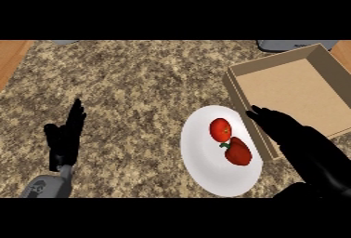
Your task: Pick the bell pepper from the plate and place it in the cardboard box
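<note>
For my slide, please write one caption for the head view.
Right hand open beside red bell pepper on white plate, cardboard box behind.

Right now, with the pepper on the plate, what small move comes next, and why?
Probably ease the right robot hand left and down over the pepper: its fingers are straight, beside the plate and over the box edge, holding nothing.

A white plate (205, 172) sits at the lower centre of the frame, carrying a red bell pepper (238, 152) with a small green stem. The cardboard box (237, 90) at the upper right is plain tan-brown. The counter (137, 83) is speckled beige and brown granite, edged by orange-brown wood at the upper left. Both hands, left (65, 137) and right (302, 144), are black.
</note>
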`<action>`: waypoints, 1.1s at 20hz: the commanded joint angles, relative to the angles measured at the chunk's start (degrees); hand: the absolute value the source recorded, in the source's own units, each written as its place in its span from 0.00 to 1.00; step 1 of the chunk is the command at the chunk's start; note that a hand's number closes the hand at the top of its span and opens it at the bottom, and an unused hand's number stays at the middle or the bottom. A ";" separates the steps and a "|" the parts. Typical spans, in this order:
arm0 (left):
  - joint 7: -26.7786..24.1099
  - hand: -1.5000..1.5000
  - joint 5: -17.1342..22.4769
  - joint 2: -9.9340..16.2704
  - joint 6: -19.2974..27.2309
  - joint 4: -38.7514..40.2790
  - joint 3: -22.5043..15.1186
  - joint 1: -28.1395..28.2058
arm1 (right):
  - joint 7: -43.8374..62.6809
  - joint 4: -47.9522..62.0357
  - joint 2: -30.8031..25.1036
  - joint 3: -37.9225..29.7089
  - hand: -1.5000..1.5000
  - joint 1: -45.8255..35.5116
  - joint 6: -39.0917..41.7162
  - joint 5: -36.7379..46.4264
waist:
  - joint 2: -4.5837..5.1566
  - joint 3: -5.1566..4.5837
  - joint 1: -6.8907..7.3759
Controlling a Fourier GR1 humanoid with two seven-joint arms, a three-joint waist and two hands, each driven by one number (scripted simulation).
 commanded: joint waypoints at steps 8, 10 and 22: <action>2.95 0.50 -3.31 -2.30 -0.69 -1.85 2.98 -0.65 | 6.32 0.37 11.85 0.38 0.00 1.96 9.41 6.67 | -0.04 0.06 -0.40; 1.64 0.50 -3.10 -1.54 -2.89 -0.47 4.32 -0.79 | 10.04 -0.48 15.01 2.49 0.00 1.31 10.73 9.44 | -0.05 0.05 -0.39; 0.87 0.50 -6.98 -5.27 -2.49 -0.66 5.77 0.24 | 13.50 6.69 26.55 3.03 0.00 -2.24 16.19 18.74 | -0.01 0.05 -0.26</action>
